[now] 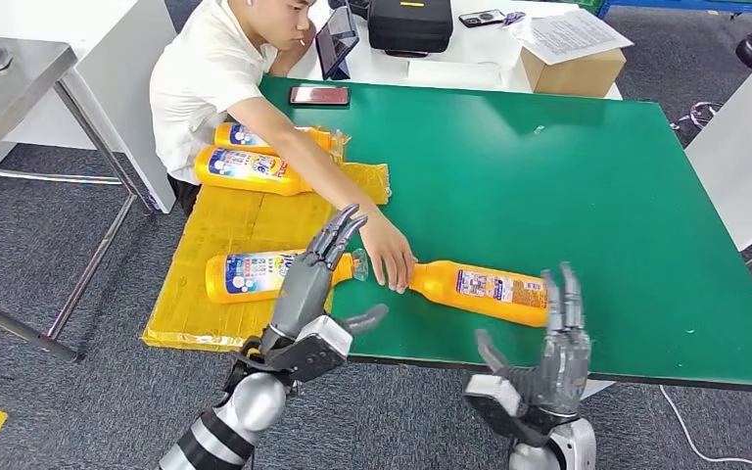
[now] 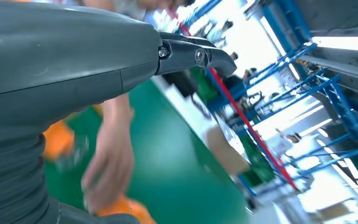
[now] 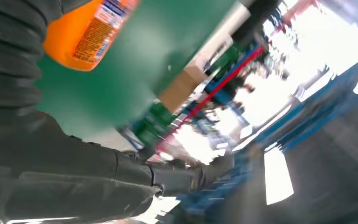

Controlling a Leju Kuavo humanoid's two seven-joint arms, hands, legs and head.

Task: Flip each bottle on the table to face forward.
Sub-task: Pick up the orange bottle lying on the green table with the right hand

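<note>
Head view: A green table (image 1: 587, 176) stood ahead of the robot, with a yellow mat (image 1: 225, 230) along its left edge. One orange bottle (image 1: 485, 291) lay on its side on the green surface near the front edge, cap pointing left. A person's hand (image 1: 389, 257) rested at the cap end of that bottle, the arm reaching in from the far left. A second bottle (image 1: 255, 275) lay on its side on the yellow mat, just left of the first. Two more bottles (image 1: 250, 168) lay side by side at the far end of the mat, next to the person. The left hand (image 1: 318, 284) was raised above the table's front edge, fingers extended and apart, holding nothing. The right hand (image 1: 553, 348) was raised at the front edge just in front of the first bottle, fingers spread upward, holding nothing. A phone (image 1: 319, 95) lay at the far edge of the table and a cardboard box (image 1: 576, 70) stood beyond it.

Left wrist view: The left hand's fingers (image 2: 191, 53) extended straight, nothing between them. The person's hand (image 2: 109, 163) appeared blurred above the green table.

Right wrist view: The bottle's base end (image 3: 88, 32), label visible, lay on the green surface close to the right hand's cover (image 3: 51, 182). The picture was blurred.
</note>
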